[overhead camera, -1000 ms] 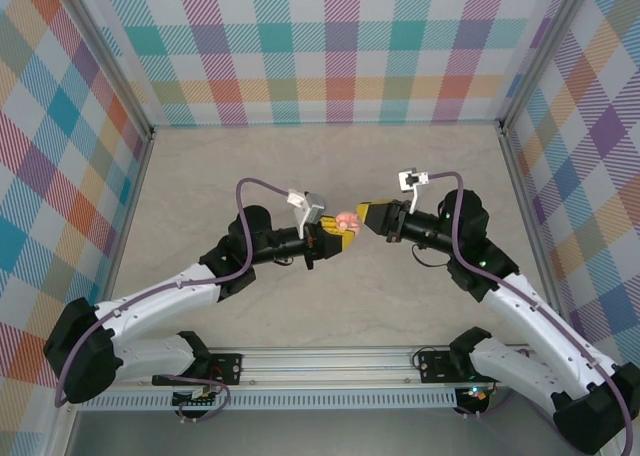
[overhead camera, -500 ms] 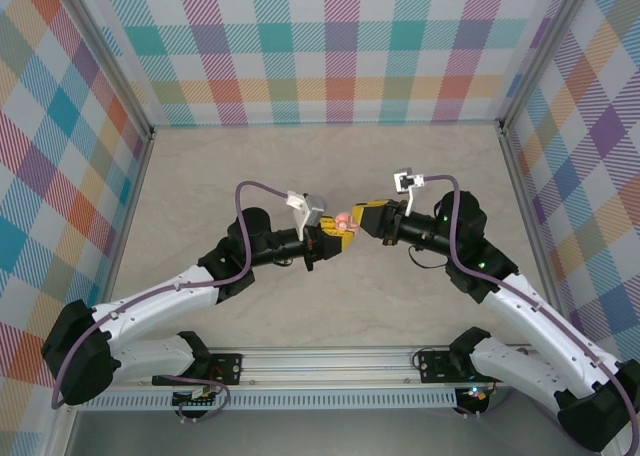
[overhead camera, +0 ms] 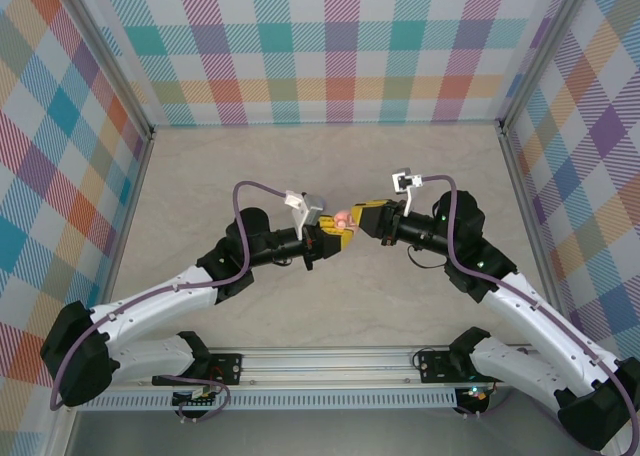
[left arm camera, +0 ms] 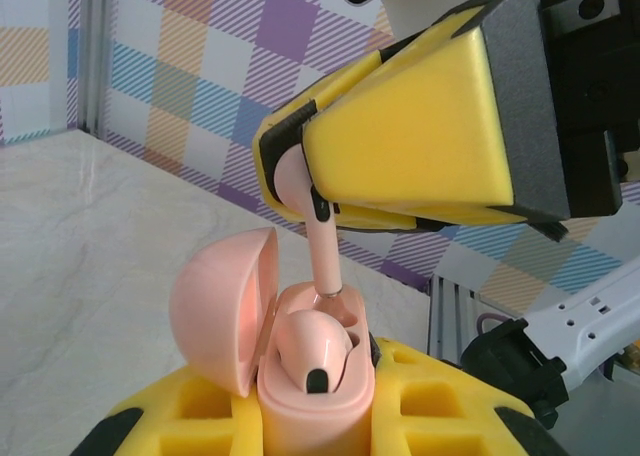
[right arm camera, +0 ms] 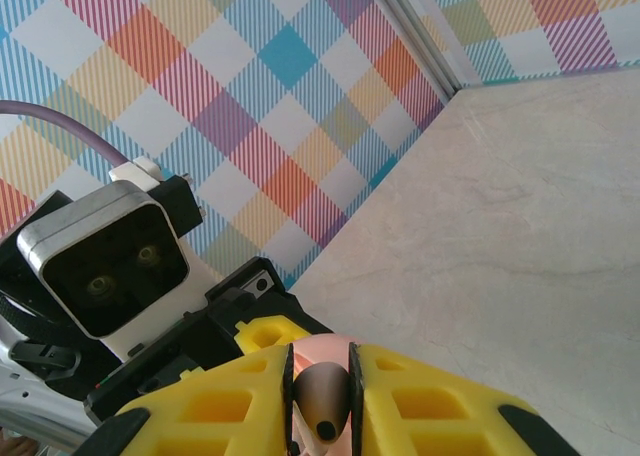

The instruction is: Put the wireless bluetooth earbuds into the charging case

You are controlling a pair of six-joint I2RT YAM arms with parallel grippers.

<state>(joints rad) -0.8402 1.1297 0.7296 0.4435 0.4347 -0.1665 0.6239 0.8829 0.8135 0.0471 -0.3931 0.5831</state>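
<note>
Beige marble table, plaid walls; left gripper clamped on open pink case, right gripper pinching a bud; left wrist view shows second bud seated inside

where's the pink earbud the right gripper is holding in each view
Top external: earbud in the small pink spot at picture centre.
Left wrist: earbud at centre, stem tip down at the open pink case.
Right wrist: earbud bottom centre, seen end-on.
Shared landmark: the right gripper's yellow fingers pinching it.
</note>
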